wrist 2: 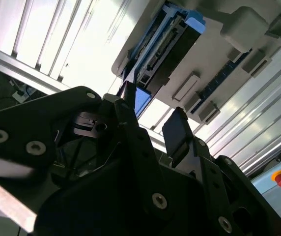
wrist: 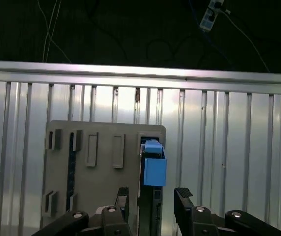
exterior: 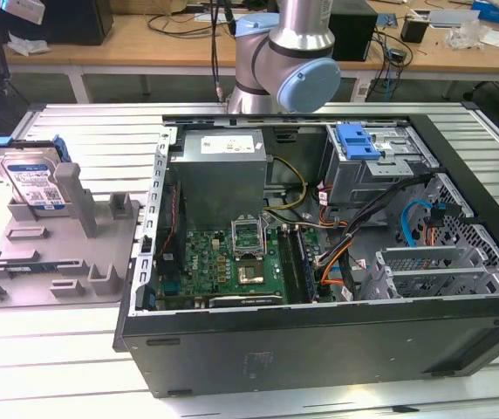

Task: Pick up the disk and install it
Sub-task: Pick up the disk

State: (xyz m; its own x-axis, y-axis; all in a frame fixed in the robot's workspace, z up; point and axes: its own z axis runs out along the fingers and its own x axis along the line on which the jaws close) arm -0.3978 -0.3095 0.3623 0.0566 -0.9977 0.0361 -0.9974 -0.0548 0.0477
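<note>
The disk (exterior: pixel 33 179), a silver hard drive in a blue plastic frame, stands on edge in a slot of a grey holder (exterior: pixel 101 253). The holder sits on a ribbed metal table (exterior: pixel 58 349) at the exterior view's left, right beside the open computer case (exterior: pixel 319 349).

In the first wrist view, the gripper (wrist: pixel 153 200) is above the disk's top edge. Its fingers (wrist: pixel 183 201) are spread apart, one on each side of the disk, with a gap on both sides.

The disk is probably rigid, dense and sensitive to knocks, and its metal faces are smooth. The two flat faces look like the firmest place to grip it, rather than the bendable blue frame.
</note>
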